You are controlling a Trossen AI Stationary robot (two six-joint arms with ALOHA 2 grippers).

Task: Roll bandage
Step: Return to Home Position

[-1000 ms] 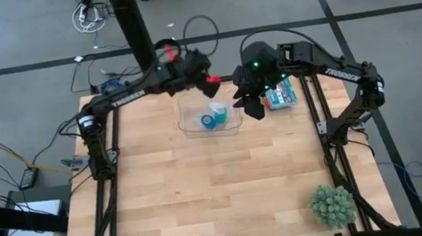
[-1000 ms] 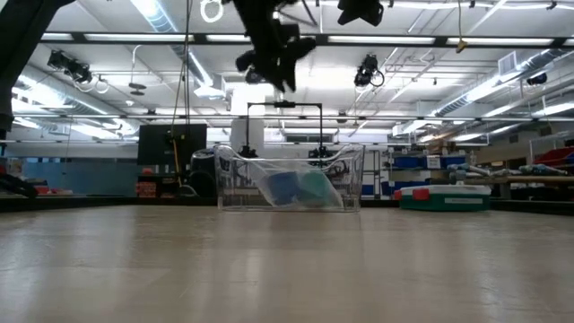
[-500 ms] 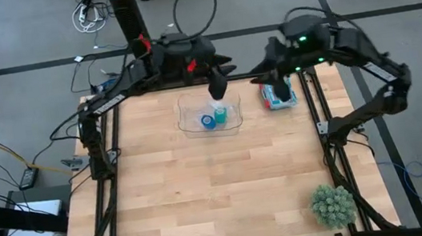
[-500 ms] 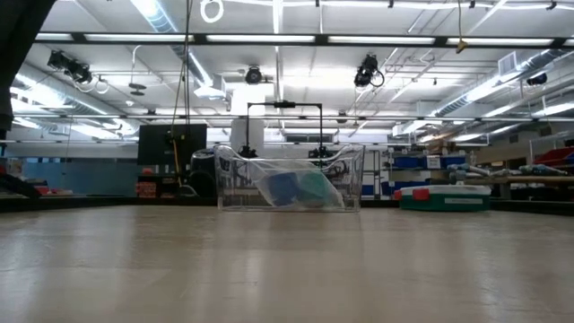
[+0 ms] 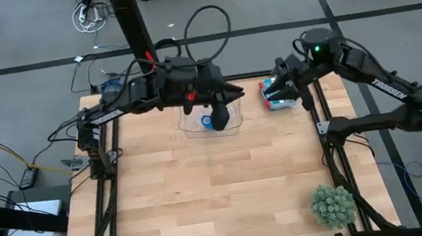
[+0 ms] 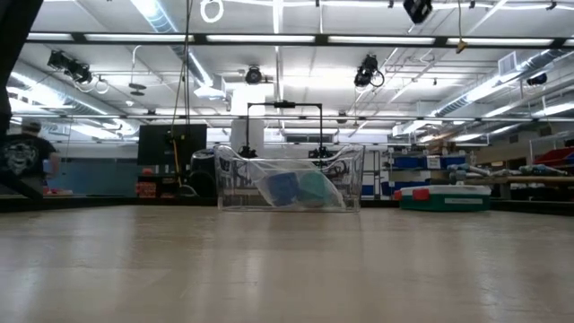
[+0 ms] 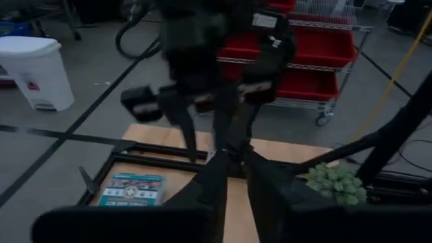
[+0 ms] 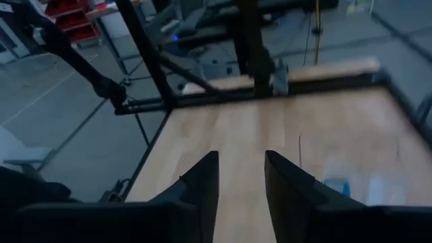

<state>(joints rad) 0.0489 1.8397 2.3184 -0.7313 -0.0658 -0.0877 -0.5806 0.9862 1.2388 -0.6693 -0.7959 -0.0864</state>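
The bandage (image 6: 316, 188) is a small teal coil lying on the floor of a clear plastic container (image 5: 192, 125) at the table's far middle, beside a blue roll (image 5: 207, 122). In the high view my left gripper (image 5: 224, 118) hangs well above the container and hides the coil. Its fingers (image 7: 217, 177) point nearly level, with a narrow gap and nothing between them. My right gripper (image 5: 278, 85) hovers at the far right, above a teal box (image 5: 279, 100). It is open (image 8: 241, 158) and holds nothing.
The teal box lies flat at the table's far right. A green spiky plant (image 5: 333, 205) stands at the near right corner. The wide wooden table top (image 5: 220, 189) stretches from the container to the near edge. A person (image 6: 22, 157) stands in the room beyond the table.
My left gripper has risen from just over the container, out of the low view, and tipped from pointing down to nearly level. My right gripper has drawn back from beside the container toward the table's right edge, over the teal box. The rolls lie still in the container.
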